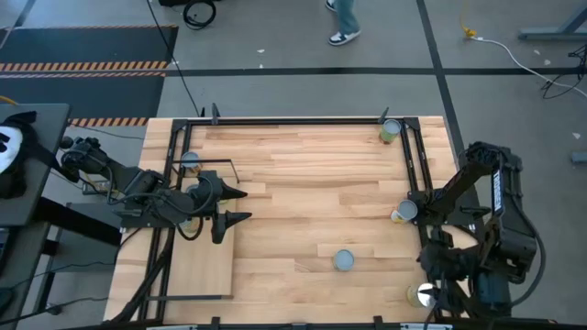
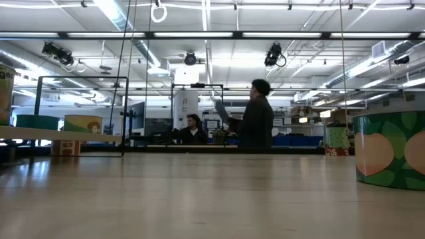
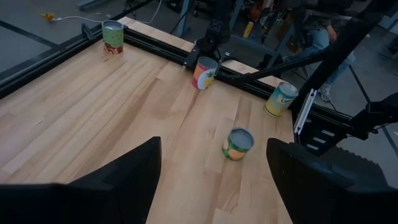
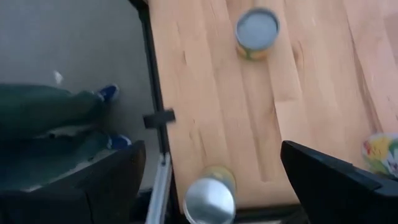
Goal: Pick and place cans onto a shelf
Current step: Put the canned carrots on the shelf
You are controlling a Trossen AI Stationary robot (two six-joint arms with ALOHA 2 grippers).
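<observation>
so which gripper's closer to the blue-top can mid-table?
Right. The right gripper sits just right of the blue-top can; the left gripper is farther off, across the table.

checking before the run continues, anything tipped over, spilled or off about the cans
Nothing stands out. The cans in view stand upright: one mid-table, one at the far corner, one by the right rail, one at the near edge. No spill shows.
</observation>
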